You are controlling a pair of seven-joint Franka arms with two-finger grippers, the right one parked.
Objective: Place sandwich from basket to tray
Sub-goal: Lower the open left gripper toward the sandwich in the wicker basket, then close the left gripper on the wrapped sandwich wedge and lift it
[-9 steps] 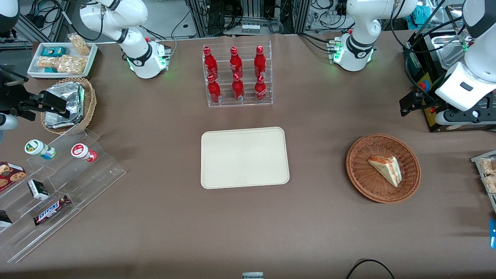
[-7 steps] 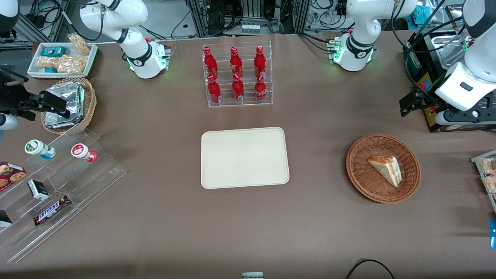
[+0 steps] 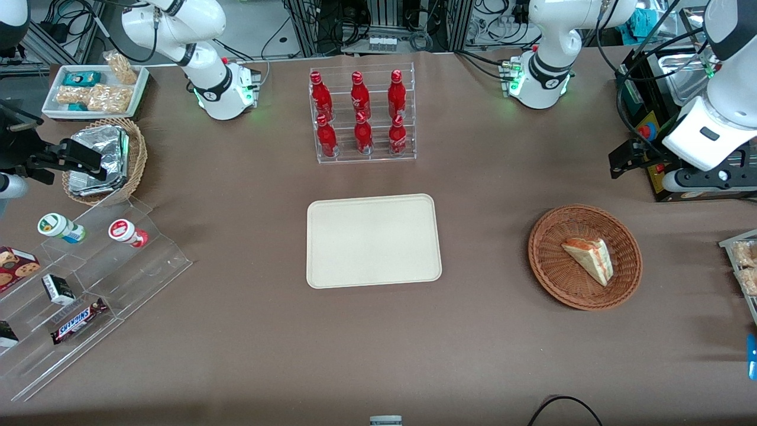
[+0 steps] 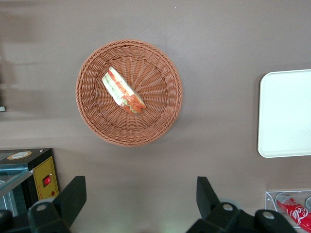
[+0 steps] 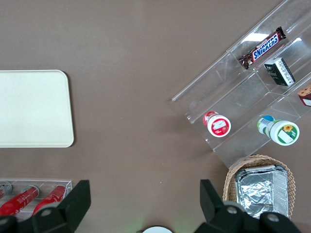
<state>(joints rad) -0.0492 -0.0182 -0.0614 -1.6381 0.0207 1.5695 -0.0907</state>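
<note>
brown-covered table (image 3: 248,355), cable-strewn equipment racks (image 3: 384,23)

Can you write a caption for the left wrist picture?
Open pincer high above a wicker basket holding the sandwich.

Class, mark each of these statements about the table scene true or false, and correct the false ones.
1. The sandwich lies in the basket. True.
2. The tray already holds a sandwich. False: nothing lies on it.
3. The hand is shut on the sandwich. False: it is open, above the table beside the basket, and holds nothing.
4. Six red bottles stand in a clear rack, farther from the front camera than the tray. True.
5. The basket touches the tray. False: bare tablecloth lies between them.
</note>
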